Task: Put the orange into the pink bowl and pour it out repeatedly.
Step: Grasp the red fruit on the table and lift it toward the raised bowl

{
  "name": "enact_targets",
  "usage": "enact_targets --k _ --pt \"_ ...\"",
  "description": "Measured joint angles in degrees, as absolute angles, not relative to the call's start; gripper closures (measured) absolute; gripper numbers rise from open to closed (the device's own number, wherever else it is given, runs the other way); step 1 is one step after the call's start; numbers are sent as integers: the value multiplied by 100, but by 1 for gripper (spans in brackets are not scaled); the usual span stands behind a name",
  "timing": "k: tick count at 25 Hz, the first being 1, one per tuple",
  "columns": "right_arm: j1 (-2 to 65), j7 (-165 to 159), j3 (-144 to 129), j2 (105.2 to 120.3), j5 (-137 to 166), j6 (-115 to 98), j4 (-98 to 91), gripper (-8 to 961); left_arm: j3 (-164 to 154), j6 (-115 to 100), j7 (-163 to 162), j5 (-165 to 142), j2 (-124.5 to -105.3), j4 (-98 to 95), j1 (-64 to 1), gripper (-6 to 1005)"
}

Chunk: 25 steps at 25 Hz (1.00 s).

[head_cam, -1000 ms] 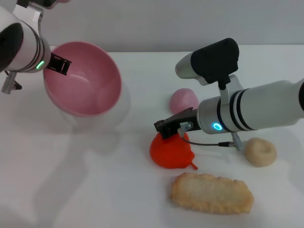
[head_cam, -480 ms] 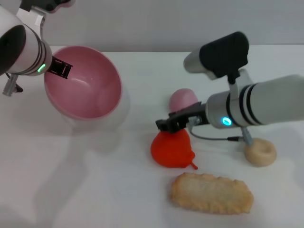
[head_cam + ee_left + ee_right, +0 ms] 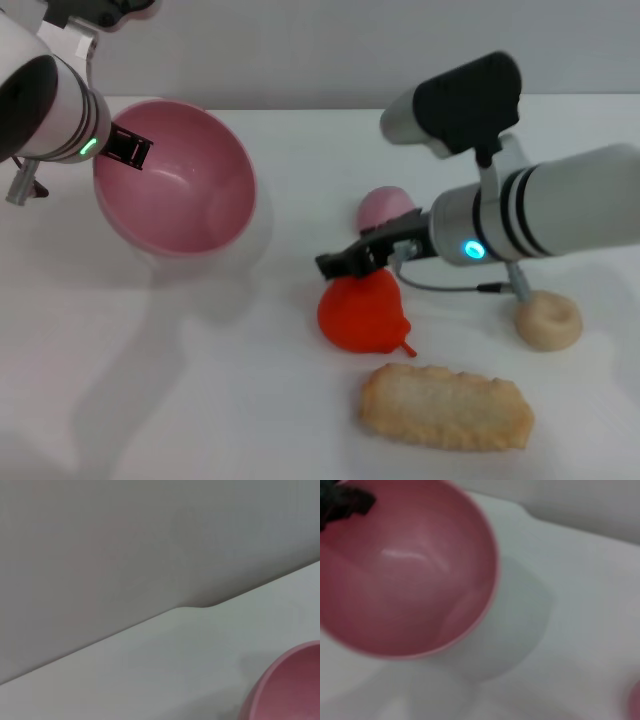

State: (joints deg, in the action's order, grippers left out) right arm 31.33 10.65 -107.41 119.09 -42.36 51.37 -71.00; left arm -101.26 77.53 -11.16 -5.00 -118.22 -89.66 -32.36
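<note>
The pink bowl [image 3: 190, 190] is held off the table at the far left, tilted with its mouth toward the middle. My left gripper [image 3: 126, 148] is shut on its rim. The bowl is empty; it also shows in the right wrist view [image 3: 405, 575] and, as an edge, in the left wrist view [image 3: 292, 687]. The orange [image 3: 362, 315] is at the table's middle, its stem nub pointing to the front right. My right gripper [image 3: 345, 262] sits on the orange's top and is opening.
A small pale-pink dome [image 3: 384, 208] sits just behind the orange, under my right arm. A beige round bun [image 3: 547, 320] lies to the right. A long tan biscuit-like bread [image 3: 445, 406] lies in front of the orange. A grey wall stands behind the white table [image 3: 240, 380].
My right arm has risen and its gripper has shifted slightly up and left on the orange, whose top now shows a little more. The bowl stays held at the left, about the same.
</note>
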Motion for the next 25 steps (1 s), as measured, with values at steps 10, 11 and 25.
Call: enact_targets --k 10,11,25 --pt "2965 559 -10926 11898 -4046 5421 -7343 228 -10125 7758 -1116 -501 -11821 -8964 -3243 956" --pt "2940 515 -10926 11901 -3976 5431 -7374 229 -10125 7755 -1116 -501 -11818 -8960 -3243 956" --pt "3123 249 -10909 11914 -3893 5263 -6865 243 -10114 7755 -1060 -501 -11816 -8948 -3243 956"
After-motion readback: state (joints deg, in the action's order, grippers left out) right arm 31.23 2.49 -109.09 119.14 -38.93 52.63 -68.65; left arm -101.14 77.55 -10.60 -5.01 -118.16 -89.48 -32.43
